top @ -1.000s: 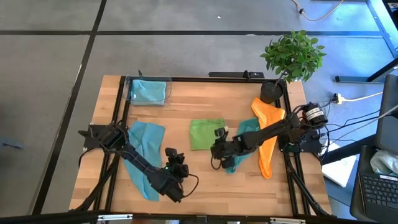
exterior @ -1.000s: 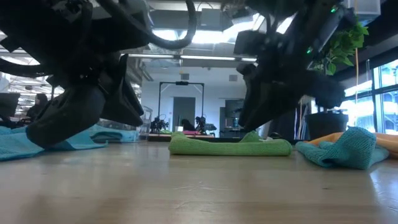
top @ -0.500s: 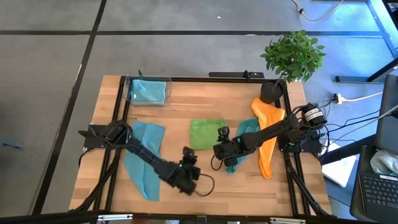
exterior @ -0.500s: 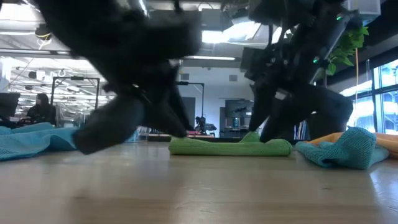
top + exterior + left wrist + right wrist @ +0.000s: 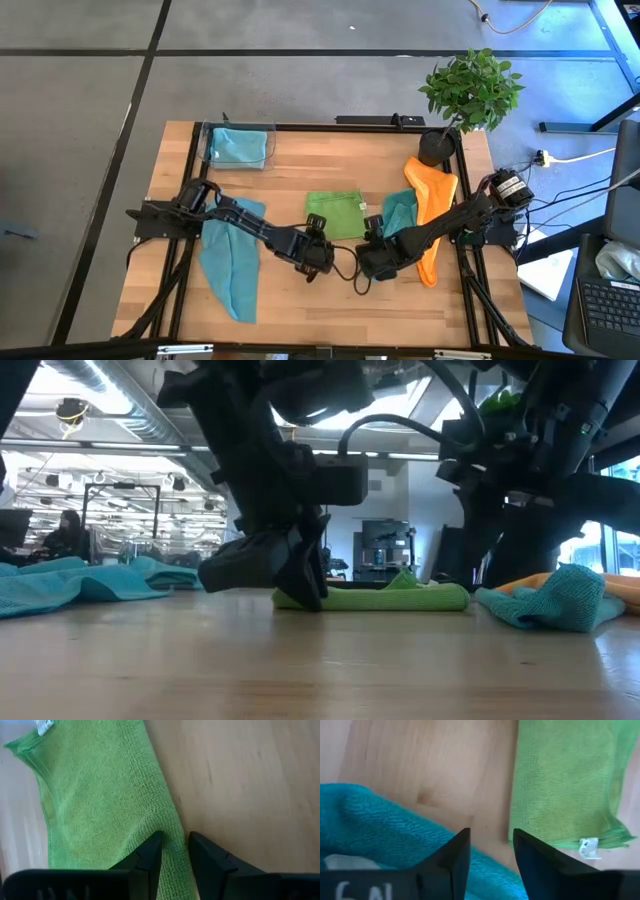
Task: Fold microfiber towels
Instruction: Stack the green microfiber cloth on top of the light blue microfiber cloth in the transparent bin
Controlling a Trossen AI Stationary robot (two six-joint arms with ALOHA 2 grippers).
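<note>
A robotics lab in an open industrial hall; a wooden worktop (image 5: 300,300) in a black metal frame stands on grey concrete floor (image 5: 80,150); exposed ceiling ducts (image 5: 110,405), strip lights, a laptop (image 5: 605,295), loose cables and a potted plant (image 5: 470,95) surround it.

left gripper (image 5: 174,849) | fingers parted, straddling green towel (image 5: 100,800) edge | table (image 5: 250,780)

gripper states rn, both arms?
Left end effector: open, fingers astride the lime green towel's edge, not gripping.
Right end effector: open, empty, above bare table between green and teal towel.
</note>
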